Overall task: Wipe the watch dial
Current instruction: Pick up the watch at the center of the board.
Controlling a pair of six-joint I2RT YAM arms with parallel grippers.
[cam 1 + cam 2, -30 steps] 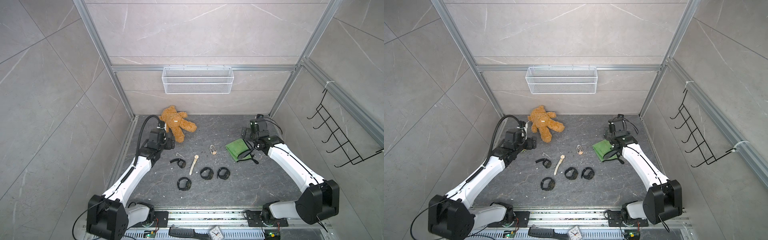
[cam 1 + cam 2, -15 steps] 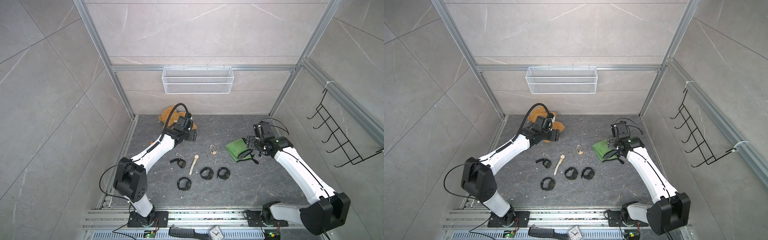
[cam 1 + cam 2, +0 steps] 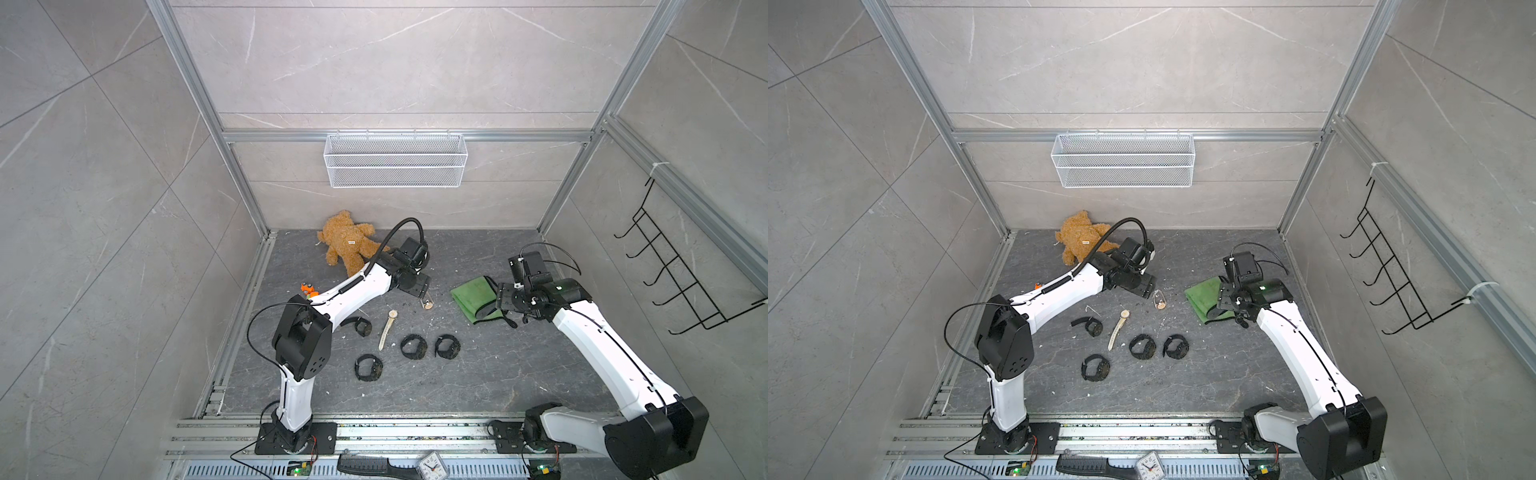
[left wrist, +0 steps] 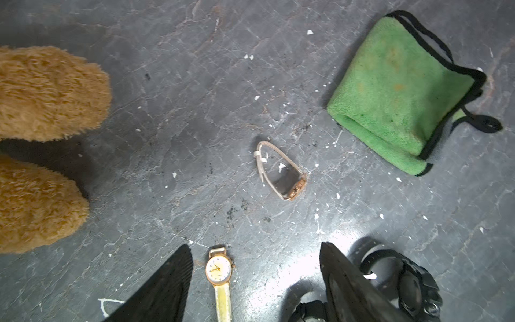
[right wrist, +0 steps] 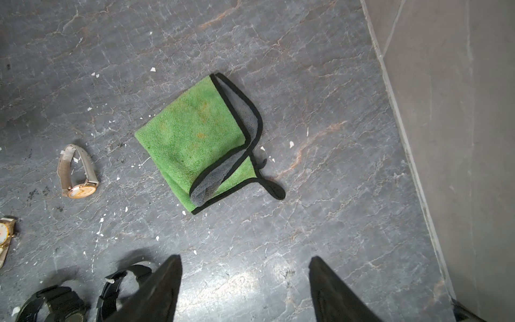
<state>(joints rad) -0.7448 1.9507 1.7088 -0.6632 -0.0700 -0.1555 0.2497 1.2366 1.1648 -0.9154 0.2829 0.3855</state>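
A gold-cased watch (image 4: 219, 271) with a white dial and cream strap lies flat on the dark floor, also seen in a top view (image 3: 389, 325). A smaller watch (image 4: 281, 172) with a looped beige strap stands on its edge nearby, seen in a top view too (image 3: 1159, 300). The folded green cloth (image 5: 195, 139) lies right of it (image 3: 471, 297). My left gripper (image 4: 255, 245) hovers open above the flat watch, holding nothing (image 3: 419, 287). My right gripper (image 5: 245, 257) hangs open and empty over bare floor beside the cloth (image 3: 498, 303).
Several black watches (image 3: 413, 347) lie toward the front. A brown teddy bear (image 3: 347, 245) sits at the back left. A white wire basket (image 3: 395, 160) hangs on the back wall and a black hook rack (image 3: 681, 282) on the right wall. A comb (image 3: 374, 463) and clock (image 3: 432, 463) lie on the front rail.
My left arm has swung from the left wall to the middle, over the watches. My right arm has moved a little toward the front. Both grippers have narrowed slightly.
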